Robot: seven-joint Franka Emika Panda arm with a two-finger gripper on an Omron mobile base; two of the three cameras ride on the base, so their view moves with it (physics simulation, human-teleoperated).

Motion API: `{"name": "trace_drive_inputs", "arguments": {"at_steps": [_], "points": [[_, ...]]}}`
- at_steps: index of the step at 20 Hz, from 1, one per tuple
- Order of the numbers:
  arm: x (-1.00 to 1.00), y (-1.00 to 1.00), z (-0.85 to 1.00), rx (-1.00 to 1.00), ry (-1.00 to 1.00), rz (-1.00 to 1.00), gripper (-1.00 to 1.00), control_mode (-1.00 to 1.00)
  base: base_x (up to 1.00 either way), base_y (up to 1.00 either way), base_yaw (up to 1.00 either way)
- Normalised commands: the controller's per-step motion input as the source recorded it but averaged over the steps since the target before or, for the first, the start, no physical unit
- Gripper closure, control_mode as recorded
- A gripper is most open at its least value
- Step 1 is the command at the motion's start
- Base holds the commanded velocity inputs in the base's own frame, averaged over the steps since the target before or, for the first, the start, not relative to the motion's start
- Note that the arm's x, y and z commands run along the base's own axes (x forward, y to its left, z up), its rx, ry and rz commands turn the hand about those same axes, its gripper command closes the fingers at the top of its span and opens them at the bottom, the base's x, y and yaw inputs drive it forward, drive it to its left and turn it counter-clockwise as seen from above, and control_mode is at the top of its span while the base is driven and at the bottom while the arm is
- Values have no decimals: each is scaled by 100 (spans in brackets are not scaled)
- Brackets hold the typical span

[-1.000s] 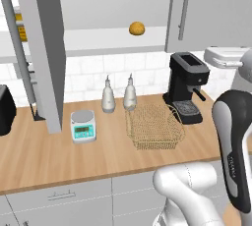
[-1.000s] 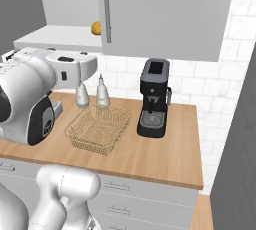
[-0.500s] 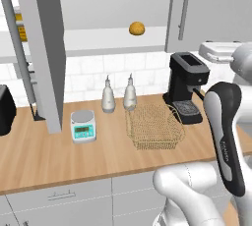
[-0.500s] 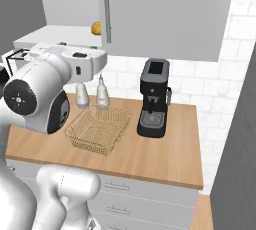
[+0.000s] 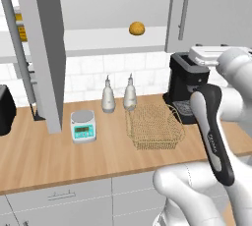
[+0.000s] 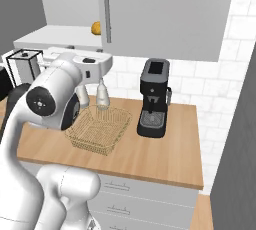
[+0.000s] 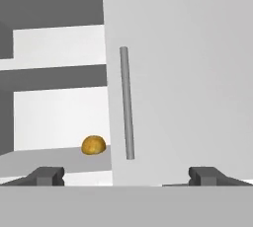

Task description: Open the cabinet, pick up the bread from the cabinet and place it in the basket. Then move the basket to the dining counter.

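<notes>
The cabinet's left door [image 5: 43, 48] stands swung open and its right door [image 5: 209, 11] is closed, bar handle [image 7: 126, 102] straight ahead in the hand view. The bread [image 5: 137, 28], a small golden roll, lies on the white shelf left of that closed door, also bread [image 7: 93, 145] and bread [image 6: 96, 28]. On the wooden worktop below sits the tan wire basket [image 5: 155, 126], basket [image 6: 97, 130], with nothing in it. My gripper [image 7: 126, 176] hangs well short of the cabinet, open, nothing between its fingers [image 7: 47, 175]. The dining counter is out of view.
A black coffee machine [image 5: 184, 87] stands right of the basket. Two pale bottles [image 5: 129, 95] stand behind it and a kitchen scale [image 5: 83, 126] to its left. The open door juts out over the worktop. A dark appliance [image 5: 5, 109] sits at the far left.
My arm has reached forward, bringing the hand closer to the cabinet's closed right door. The bread, the basket and the doors have not moved. The jaws stayed open.
</notes>
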Motion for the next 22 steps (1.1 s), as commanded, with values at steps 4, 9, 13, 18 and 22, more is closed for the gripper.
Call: {"name": "trace_drive_inputs", "arguments": {"at_steps": [4,9,13,18,22], "points": [[47,0,0,0,-6,0,-100,-100,0,0,0],[71,0,0,0,-1,0,-100,-100,0,0,0],[74,0,0,0,0,0,-100,-100,0,0,0],[70,-1,0,0,0,0,-100,-100,0,0,0],[61,-7,0,0,0,3,-100,-100,0,0,0]]}}
